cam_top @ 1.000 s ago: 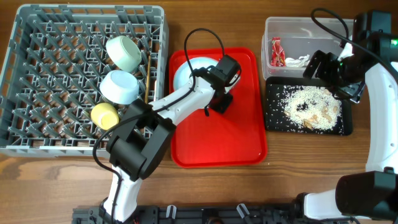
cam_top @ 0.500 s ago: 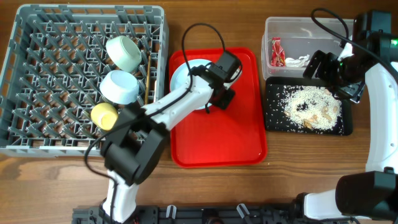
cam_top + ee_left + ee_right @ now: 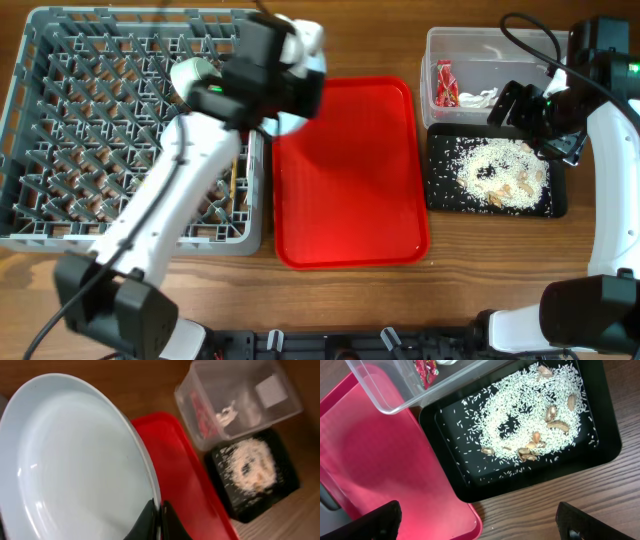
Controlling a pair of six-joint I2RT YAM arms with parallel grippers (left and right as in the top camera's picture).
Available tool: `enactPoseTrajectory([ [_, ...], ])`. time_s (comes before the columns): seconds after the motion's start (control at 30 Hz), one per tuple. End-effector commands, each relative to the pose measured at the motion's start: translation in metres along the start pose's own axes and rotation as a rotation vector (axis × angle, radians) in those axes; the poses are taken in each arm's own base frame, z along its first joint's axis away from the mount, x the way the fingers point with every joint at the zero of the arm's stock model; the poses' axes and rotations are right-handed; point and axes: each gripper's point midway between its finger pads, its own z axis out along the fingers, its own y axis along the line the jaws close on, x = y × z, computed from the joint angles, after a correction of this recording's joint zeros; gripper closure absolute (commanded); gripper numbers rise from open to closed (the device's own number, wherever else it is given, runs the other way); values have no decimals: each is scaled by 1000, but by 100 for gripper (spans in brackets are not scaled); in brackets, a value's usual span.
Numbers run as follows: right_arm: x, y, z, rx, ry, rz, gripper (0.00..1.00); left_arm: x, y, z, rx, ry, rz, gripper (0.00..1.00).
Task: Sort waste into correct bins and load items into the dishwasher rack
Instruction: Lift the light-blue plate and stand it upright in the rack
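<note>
My left gripper [image 3: 159, 521] is shut on the rim of the white round plate [image 3: 75, 460], which has a pale bluish tint. In the overhead view it holds the plate [image 3: 308, 95] in the air, tilted, over the gap between the grey dishwasher rack [image 3: 60, 215] and the red serving tray [image 3: 350, 180]. A pale green bowl [image 3: 195, 82] and a wooden chopstick [image 3: 237, 178] are in the rack; the arm hides other items there. My right gripper [image 3: 480, 527] is open and empty above the black tray [image 3: 600, 460] of rice leftovers [image 3: 520, 415].
The clear tub [image 3: 480, 45] at the back right holds the red-and-white wrapper [image 3: 443, 85] and a white tissue scrap [image 3: 480, 97]. The black tray [image 3: 440, 195] lies right in front of it, beside the red tray. The right arm [image 3: 605, 150] stands along the right edge.
My left gripper has lifted the plate off the red tray and carried it up and to the left, toward the rack's right wall. The right arm has not moved.
</note>
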Motion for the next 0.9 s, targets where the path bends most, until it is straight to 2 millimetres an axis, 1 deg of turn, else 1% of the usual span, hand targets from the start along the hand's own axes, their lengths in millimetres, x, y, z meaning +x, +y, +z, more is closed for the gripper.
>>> enactPoseTrajectory([
  [0.0, -2, 1, -4, -5, -10, -4, 1, -23, -1, -38, 234, -56, -75, 96],
  [0.1, -1, 1, -4, -4, -9, -4, 0, -29, 27, -53, 292, -80, -143, 96],
  [0.2, -1, 1, -4, -4, -9, -3, 0, -30, 42, -59, 356, -84, -190, 96],
  [0.3, -1, 1, -4, -4, -8, -3, 0, -29, 55, -60, 395, -80, -229, 96],
  [0.43, -1, 1, -4, -5, -8, -3, 0, -23, 75, -47, 384, -61, -264, 96],
  [0.5, -1, 1, -4, -4, -8, -3, 0, -19, 93, -39, 354, -51, -299, 96],
  [0.57, -1, 1, -4, -4, -9, -3, 0, -16, 104, -34, 338, -45, -323, 96],
  [0.63, -1, 1, -4, -5, -8, -3, 0, -9, 127, -25, 270, -33, -358, 96],
  [0.73, -1, 1, -4, -5, -8, -3, 0, 0, 141, -19, 218, -9, -389, 83],
  [0.77, -1, 1, -4, -5, -8, -3, 0, 0, 144, -19, 204, -11, -390, 62],
  [0.8, -1, 1, -4, -5, -8, -3, 0, -1, 144, -20, 204, -16, -386, 32],
  [0.83, -1, 1, -4, -5, -8, -3, 0, -3, 144, -21, 203, -24, -382, 10],
  [0.87, -1, 1, -4, -5, -8, -3, 0, -4, 144, -23, 202, -27, -380, 0],
])
